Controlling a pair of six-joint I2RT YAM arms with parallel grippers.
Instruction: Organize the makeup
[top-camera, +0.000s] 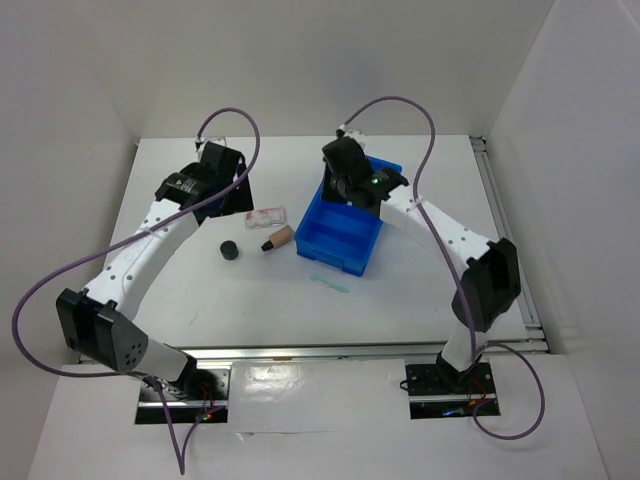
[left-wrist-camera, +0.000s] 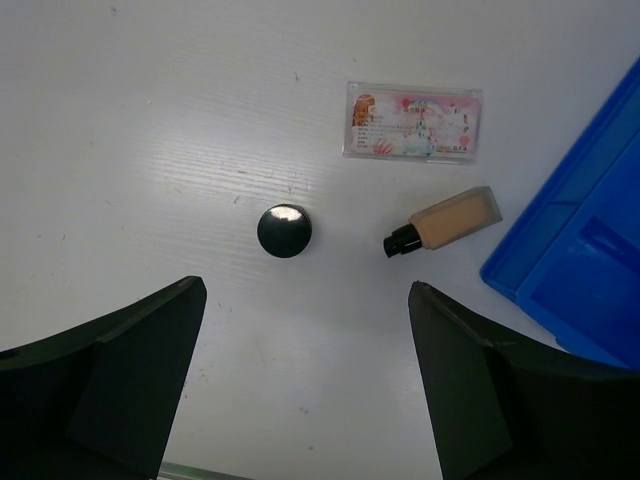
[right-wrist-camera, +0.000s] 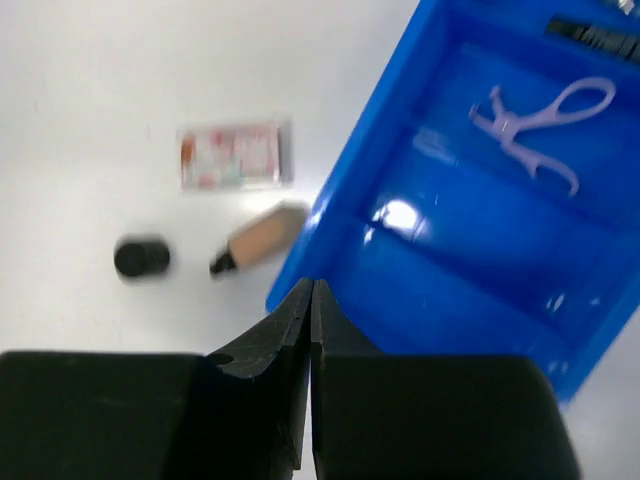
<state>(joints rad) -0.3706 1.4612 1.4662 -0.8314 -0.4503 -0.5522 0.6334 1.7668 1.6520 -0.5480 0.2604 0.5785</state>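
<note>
Three makeup pieces lie on the white table (top-camera: 400, 300) left of the one blue tray (top-camera: 335, 260): one black round pot (left-wrist-camera: 284, 230), one tan tube with black tip (left-wrist-camera: 445, 222) near the tray's corner, and one pinkish flat packet (left-wrist-camera: 413, 121) beyond them, all apart. One small purple scissor-shaped tool lies in a tray compartment; one dark stick (right-wrist-camera: 590, 35) shows in the next, cut off by the frame. One pale stick (top-camera: 330, 284) lies before the tray. The left gripper (left-wrist-camera: 305, 290) hangs over the pot, fingers wide apart; the right gripper (right-wrist-camera: 312, 290), above the tray's edge, has its fingers pressed together on nothing.
</note>
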